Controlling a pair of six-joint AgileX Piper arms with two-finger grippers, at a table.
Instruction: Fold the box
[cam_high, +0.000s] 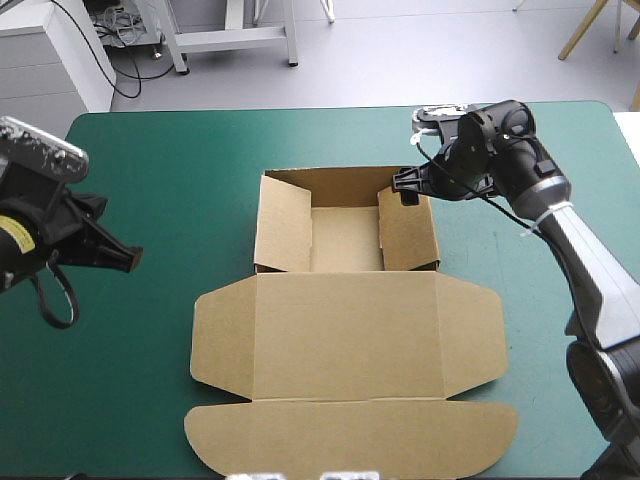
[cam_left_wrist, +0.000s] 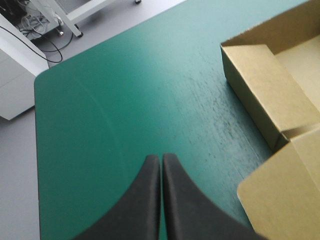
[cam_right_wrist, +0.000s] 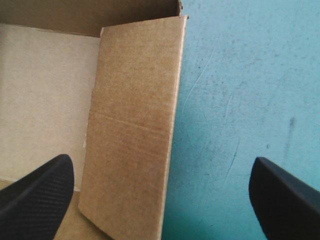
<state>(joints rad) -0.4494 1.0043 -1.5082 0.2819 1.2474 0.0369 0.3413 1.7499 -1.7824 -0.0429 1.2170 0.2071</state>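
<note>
Closest to the viewer, the rounded tuck flap (cam_high: 350, 438) of the box (cam_high: 345, 330) reached almost to the near edge of the table (cam_high: 150, 150). Just behind it, the lid (cam_high: 345, 300) lay flat on the teal-green cover. Beyond the lid, about the table's middle, the tray stood with its walls raised.

At the tray's far right corner the right gripper (cam_right_wrist: 161, 165) hung spread wide and empty. One black finger was above the tray and the other outside over bare cover, so the right wall (cam_right_wrist: 135, 125) stood below the gap between them. I judged it was placed to pinch or press that wall home.

The left gripper (cam_left_wrist: 161, 157) was closed to a point on nothing, moving over the table's left side well apart from the box, probably to keep clear. Bare cover lay open on both sides of the box and along the far edge, with little room left at the near edge.
</note>
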